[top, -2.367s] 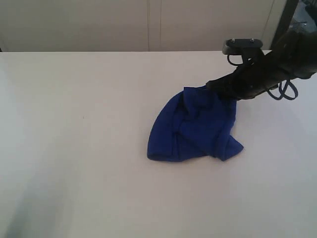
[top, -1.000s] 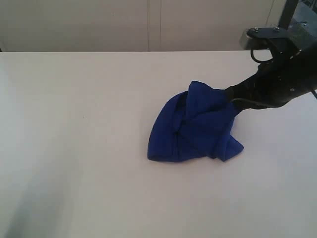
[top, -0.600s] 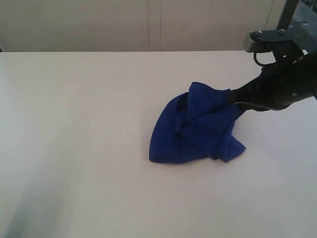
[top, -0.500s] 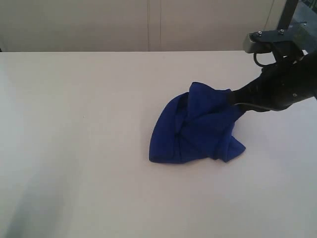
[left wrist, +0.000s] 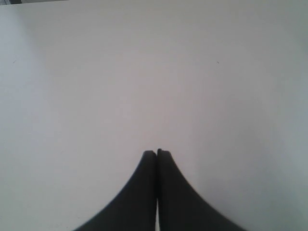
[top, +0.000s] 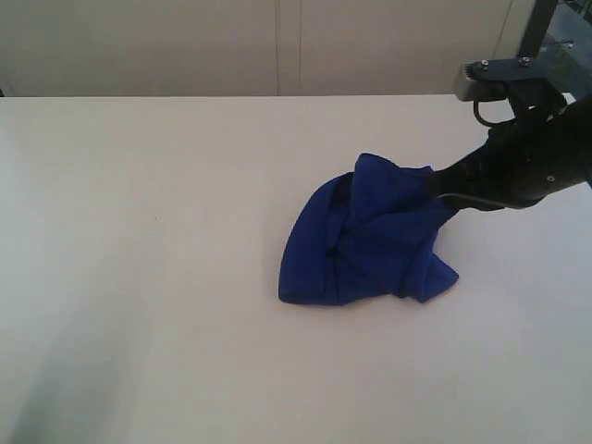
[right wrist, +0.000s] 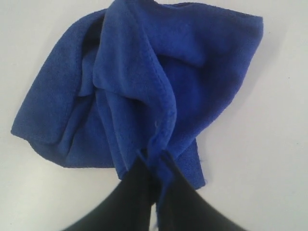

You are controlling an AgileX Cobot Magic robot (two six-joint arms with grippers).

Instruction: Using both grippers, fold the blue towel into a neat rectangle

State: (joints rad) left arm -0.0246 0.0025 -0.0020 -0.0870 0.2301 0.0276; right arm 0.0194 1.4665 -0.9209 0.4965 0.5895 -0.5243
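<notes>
The blue towel (top: 370, 240) lies crumpled in a heap on the white table, right of centre. Its upper right edge is lifted off the table, pinched by my right gripper (top: 437, 187). In the right wrist view that gripper (right wrist: 155, 159) is shut on a fold of the blue towel (right wrist: 134, 82), which hangs and spreads below the fingers. My left gripper (left wrist: 157, 153) is shut with nothing between its fingers, over bare table. It does not show in the exterior view. No white label is visible.
The white table (top: 148, 277) stretches wide to the left and front of the towel. A pale wall (top: 277, 46) runs along its far edge. A black frame post (top: 536, 28) stands at the far right behind my right arm.
My right gripper closed on the towel's upper right edge, then lifted and drew it up and to the right. In the last half second it barely moves.
</notes>
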